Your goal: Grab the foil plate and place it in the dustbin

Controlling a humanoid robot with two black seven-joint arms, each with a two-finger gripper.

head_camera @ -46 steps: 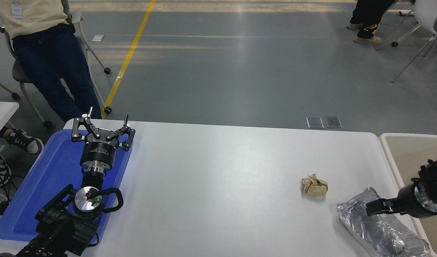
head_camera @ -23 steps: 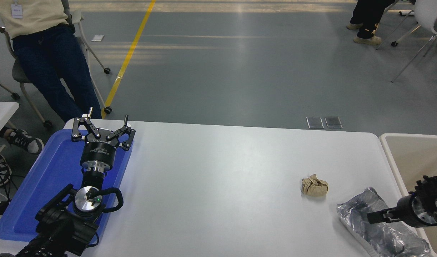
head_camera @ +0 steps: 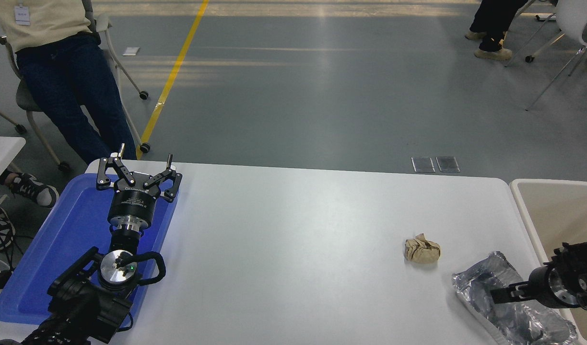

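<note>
From the head view, the foil plate (head_camera: 511,306) lies at the table's (head_camera: 298,249) near right corner, just beside the dustbin (head_camera: 526,211). Right claw (head_camera: 497,296) hovers over it; grip unclear. Left claw (head_camera: 136,168) parked, spread open, empty. Light, crushable foil: pinch the rim gently.

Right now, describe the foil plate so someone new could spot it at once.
Look to the white table's near right corner, beside the beige plastic dustbin. The crinkled silver foil plate lies there under the right gripper. It is shiny and far larger than the small crumpled brown paper ball nearby.
</note>
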